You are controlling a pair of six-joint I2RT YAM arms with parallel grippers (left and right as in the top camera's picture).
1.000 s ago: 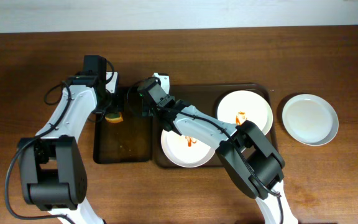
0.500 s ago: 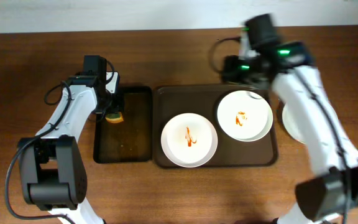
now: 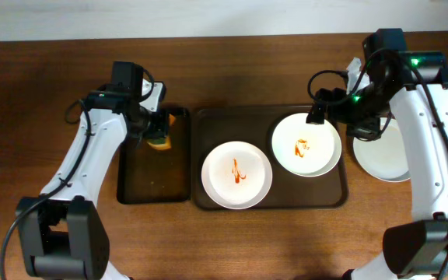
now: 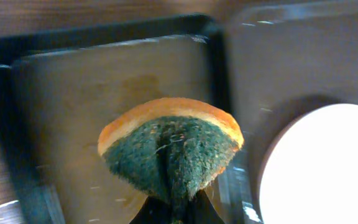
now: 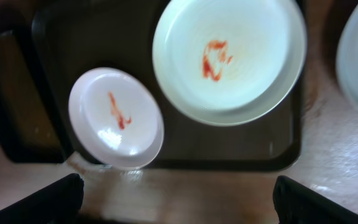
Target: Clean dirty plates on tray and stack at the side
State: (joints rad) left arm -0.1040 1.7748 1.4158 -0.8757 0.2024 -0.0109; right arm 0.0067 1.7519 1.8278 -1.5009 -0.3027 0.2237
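The left gripper (image 3: pixel 157 132) is clamped on the green-orange sponge (image 4: pixel 169 149) above the black tray's (image 3: pixel 142 183) far right corner. The right gripper (image 5: pixel 179 200) gapes wide and empty over the brown tray's (image 3: pixel 216 124) far right edge. That tray holds the near-left smeared plate (image 3: pixel 236 175) and the right-end smeared plate (image 3: pixel 306 145). A plain white plate (image 3: pixel 387 159) lies on the table (image 3: pixel 53 62) just beside the tray's right edge.

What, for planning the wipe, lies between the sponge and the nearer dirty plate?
Overhead view: only the black tray's rim and the brown tray's bare floor.
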